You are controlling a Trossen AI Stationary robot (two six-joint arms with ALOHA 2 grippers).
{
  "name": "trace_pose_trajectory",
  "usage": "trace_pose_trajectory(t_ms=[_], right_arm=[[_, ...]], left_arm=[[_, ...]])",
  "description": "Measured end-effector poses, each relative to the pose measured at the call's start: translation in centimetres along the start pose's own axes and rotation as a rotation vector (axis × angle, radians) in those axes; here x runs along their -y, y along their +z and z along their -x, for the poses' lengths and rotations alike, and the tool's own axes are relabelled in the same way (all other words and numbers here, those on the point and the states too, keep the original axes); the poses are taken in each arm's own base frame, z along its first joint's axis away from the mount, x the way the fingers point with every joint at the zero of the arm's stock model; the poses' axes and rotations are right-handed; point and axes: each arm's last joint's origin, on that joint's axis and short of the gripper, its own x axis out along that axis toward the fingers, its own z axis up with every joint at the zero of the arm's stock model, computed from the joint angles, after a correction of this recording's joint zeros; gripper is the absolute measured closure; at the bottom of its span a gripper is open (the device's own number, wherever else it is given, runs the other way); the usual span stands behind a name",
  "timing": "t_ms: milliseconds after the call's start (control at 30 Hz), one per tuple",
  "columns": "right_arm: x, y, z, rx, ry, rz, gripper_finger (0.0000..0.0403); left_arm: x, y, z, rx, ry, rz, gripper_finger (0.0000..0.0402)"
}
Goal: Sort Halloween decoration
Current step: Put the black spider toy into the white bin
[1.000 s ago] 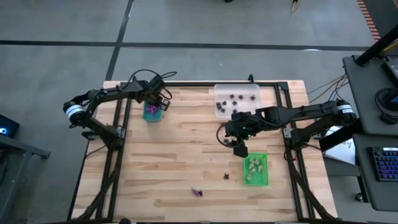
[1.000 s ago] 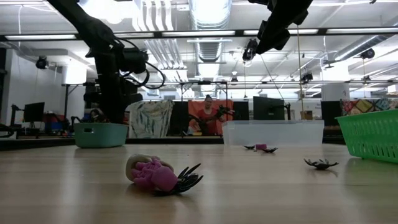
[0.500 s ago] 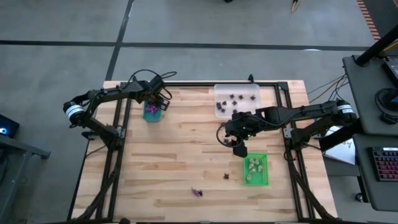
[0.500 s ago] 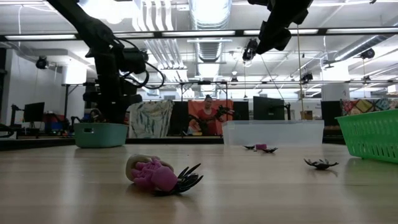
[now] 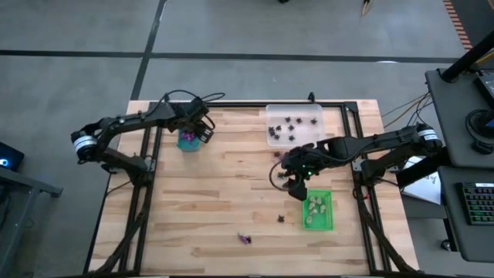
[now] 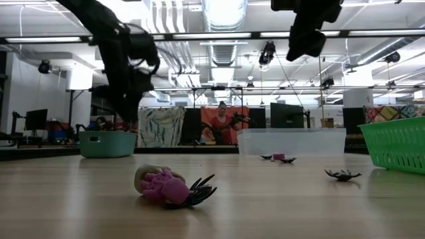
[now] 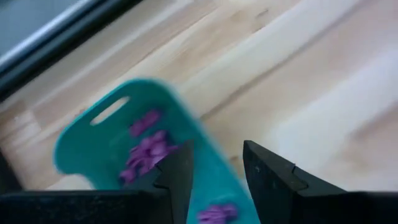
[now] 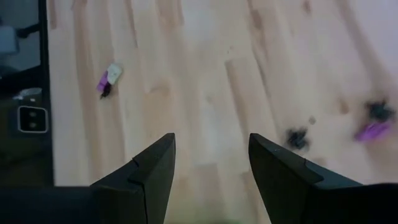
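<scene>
Wooden table point(image 5: 216, 185) carries 3 trays. Left gripper point(image 5: 202, 130) hangs over teal tray point(image 5: 187, 140) with purple trinkets point(image 7: 148, 150) inside, fingers parted, nothing between them. Right gripper point(image 5: 294, 190) sits mid-table beside green tray point(image 5: 327, 212) of pale trinkets point(image 5: 313, 207), jaws apart, empty. Clear tray point(image 5: 314, 113) holds black trinkets point(image 5: 291, 123). Loose purple-cream-black cluster point(image 6: 169, 186) lies near front edge; black spider point(image 6: 342, 174) lies apart near green tray.

Even overhead light, bright ceiling glare, both wrist views motion-blurred
</scene>
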Motion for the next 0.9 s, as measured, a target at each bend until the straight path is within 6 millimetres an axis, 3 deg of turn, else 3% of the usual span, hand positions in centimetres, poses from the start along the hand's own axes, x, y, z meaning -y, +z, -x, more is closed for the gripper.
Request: trace_pose_trajectory(t_ms=[333, 600, 767, 900], right_arm=[[-2.8, -1.6, -3.0, -0.122, 0.009, -0.162, 0.0207], [-3.8, -2.7, -4.7, -0.206, -0.015, -0.193, 0.0207], [-3.4, -3.5, -4.7, -0.275, -0.081, -0.258, 0.0207], [-3.3, -3.6, -4.7, -0.278, -0.108, -0.252, 0.0207]], left_arm=[[7.2, -2.3, 6.5, 0.314, -0.3, -0.223, 0.0278], [12.8, -5.0, 10.2, 0.545, -0.558, -0.449, 0.0278], [15.7, -6.7, 11.1, 0.647, -0.621, -0.543, 0.0278], [17.4, -7.5, 10.5, 0.689, -0.597, -0.572, 0.0278]])
